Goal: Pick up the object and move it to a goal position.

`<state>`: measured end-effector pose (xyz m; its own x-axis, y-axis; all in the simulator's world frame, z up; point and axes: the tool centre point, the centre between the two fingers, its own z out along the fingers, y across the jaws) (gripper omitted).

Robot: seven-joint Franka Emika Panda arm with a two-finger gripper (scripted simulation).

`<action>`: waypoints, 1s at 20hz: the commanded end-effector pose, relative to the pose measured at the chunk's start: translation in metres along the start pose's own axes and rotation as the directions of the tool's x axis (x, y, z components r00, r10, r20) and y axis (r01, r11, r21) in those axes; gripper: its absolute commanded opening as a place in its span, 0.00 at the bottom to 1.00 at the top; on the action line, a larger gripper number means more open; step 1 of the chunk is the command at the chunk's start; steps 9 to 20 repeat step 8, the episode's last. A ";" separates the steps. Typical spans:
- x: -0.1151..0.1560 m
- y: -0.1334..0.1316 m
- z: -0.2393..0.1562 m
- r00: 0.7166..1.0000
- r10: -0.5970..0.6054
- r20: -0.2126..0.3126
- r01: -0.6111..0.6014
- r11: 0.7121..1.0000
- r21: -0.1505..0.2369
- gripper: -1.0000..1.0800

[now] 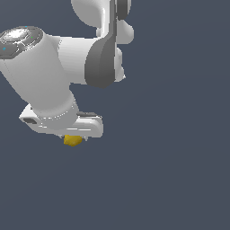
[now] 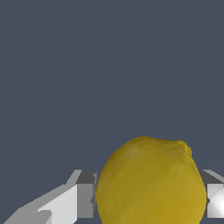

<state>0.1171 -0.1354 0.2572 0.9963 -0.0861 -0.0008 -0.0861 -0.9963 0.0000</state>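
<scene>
One yellow object (image 1: 72,140) under hand (image 1: 74,134), wrist view shows fingers (image 2: 85,197) flanking it

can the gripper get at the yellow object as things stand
Probably yes: the yellow object already sits between the gripper's fingers, with nothing else near it. Whether they touch it is unclear.

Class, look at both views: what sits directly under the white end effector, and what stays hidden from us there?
A yellow object sits under the end effector, between its fingers in the wrist view. Its top and the contact points are covered.
</scene>
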 end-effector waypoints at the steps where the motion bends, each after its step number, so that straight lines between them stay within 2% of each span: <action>1: 0.003 0.001 -0.004 1.000 0.000 -0.001 0.000 1.000 0.000 0.00; 20: 0.006 0.003 -0.008 1.000 0.000 -0.001 0.000 1.000 0.000 0.00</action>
